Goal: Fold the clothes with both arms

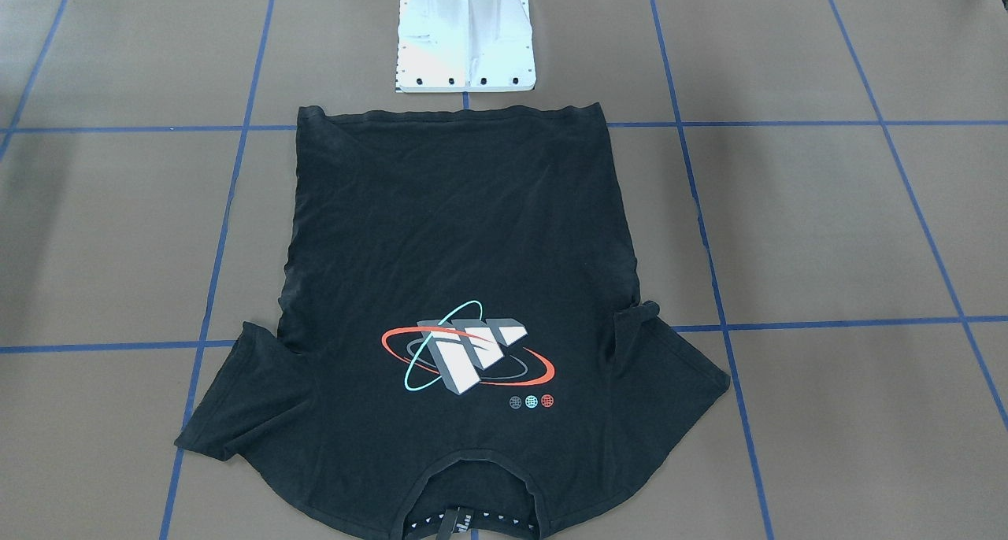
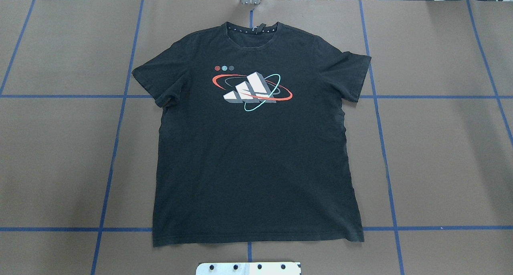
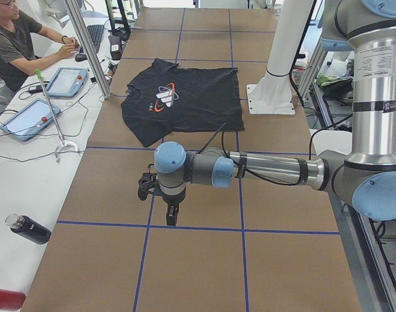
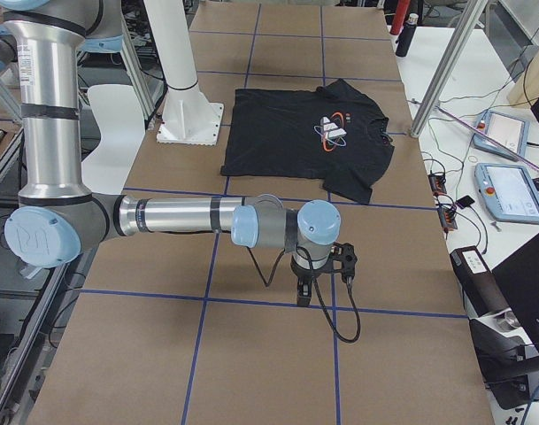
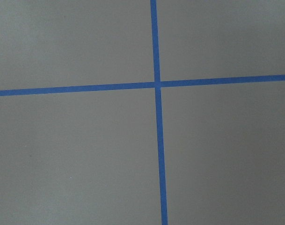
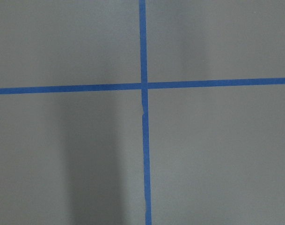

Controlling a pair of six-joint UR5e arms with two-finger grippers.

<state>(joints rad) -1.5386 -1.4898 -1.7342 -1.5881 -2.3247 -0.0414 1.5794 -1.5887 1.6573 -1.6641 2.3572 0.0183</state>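
Overhead exterior: T-shirt [image 2: 256,146] flat, logo up, collar away from pedestal [image 2: 248,268].

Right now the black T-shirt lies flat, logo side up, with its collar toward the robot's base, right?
Not quite. The T-shirt lies flat, logo up, but its hem, not its collar, is toward the white pedestal base. The exterior front-facing view shows it.
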